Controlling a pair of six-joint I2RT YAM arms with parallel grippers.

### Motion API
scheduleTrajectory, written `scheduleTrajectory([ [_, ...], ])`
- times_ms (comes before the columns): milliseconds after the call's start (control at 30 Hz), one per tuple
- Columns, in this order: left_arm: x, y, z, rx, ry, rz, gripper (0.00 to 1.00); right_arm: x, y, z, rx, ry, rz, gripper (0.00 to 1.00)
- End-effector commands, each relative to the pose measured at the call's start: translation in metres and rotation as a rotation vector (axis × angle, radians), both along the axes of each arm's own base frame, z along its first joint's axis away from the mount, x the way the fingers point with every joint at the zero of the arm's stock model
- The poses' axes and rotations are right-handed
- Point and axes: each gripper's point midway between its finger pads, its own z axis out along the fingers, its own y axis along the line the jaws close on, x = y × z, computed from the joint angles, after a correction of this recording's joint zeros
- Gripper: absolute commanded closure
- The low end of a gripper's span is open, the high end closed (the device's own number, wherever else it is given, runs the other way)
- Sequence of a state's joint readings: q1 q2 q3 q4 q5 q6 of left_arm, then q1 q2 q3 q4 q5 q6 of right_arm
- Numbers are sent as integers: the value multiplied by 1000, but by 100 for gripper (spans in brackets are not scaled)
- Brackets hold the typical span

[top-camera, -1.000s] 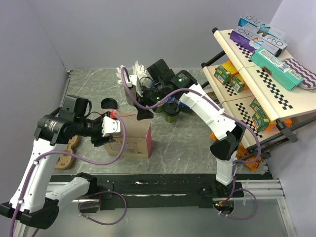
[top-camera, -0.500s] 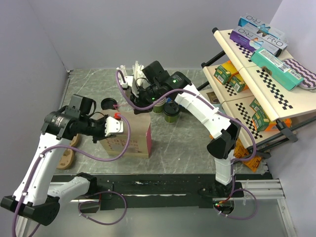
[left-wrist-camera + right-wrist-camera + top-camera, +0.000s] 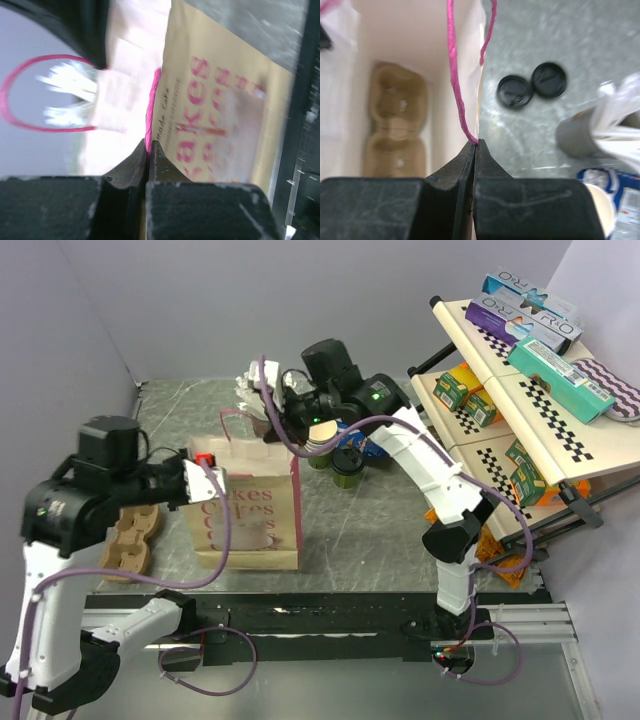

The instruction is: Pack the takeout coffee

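Currently on bag prep, not the coffee itself. Both hands are clamped shut on the paper bag [image 3: 245, 520]: the left hand [image 3: 208, 480] pinches one end of the rim, and the right hand [image 3: 278, 430] pinches the opposite side, right where the pink handle [image 3: 454, 75] roots. Btwn them the bag stands upright on the table [image 3: 375, 535] w/ its mouth pulled apart.

The takeout coffee [image 3: 347, 468] sits outside the bag, upright and lid on. It's near the right hand, off to that hand's right under its own forearm, and well apart from the left hand.

Next move, as I read it: the right hand is closer, so it prob lets go of the rim, opens wide and takes the cup by its sides below the lid. Then it goes over the rim and straight down, kept level. The left hand needs to hold the mouth open, else the bag may flop shut.

Views:
- **Top:** only one showing the coffee and both arms, but no look inside the bag.
- **Left wrist:** blurry, but the fingers [image 3: 127, 170] meet w/ no gap on the paper edge next to the print.
- **Right wrist:** looks down into the mouth. A cup carrier [image 3: 395, 125] seems to lie at the bottom, tho can't be sure it's inside. Two loose lids [image 3: 515, 91] lie on the table just past that hand.
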State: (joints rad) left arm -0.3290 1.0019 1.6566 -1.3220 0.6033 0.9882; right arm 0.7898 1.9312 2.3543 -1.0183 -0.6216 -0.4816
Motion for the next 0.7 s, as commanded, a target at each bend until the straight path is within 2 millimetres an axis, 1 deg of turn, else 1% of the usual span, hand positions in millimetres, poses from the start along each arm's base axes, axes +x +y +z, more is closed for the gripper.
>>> scheduleTrajectory([
  [0,8,-2,51,-64,-129,22,99,1,-6,82,205,-158,-31,100],
  [33,11,-1,61,-64,-159,26,99,2,-9,92,227,-178,-42,100],
  [100,12,0,71,-64,-188,30,99,4,-9,108,269,-214,-57,100],
  [133,14,1,79,-65,-216,34,99,8,-10,120,304,-242,-81,100],
  [167,15,1,82,-64,-226,36,99,10,-10,128,325,-256,-91,100],
  [200,15,2,88,-64,-253,34,99,11,-10,140,361,-274,-100,100],
  [300,16,3,93,-59,-280,33,99,17,-13,155,400,-307,-127,100],
  [333,17,2,93,-57,-283,32,99,16,-12,160,410,-316,-125,100],
  [433,18,2,92,-55,-281,27,99,17,-13,163,417,-327,-127,100],
  [567,19,2,86,-42,-273,25,99,20,-11,155,400,-317,-128,100],
  [600,20,2,81,-33,-265,23,99,21,-12,154,398,-317,-133,100],
  [667,21,2,80,-31,-269,26,99,22,-13,151,392,-309,-133,100],
])
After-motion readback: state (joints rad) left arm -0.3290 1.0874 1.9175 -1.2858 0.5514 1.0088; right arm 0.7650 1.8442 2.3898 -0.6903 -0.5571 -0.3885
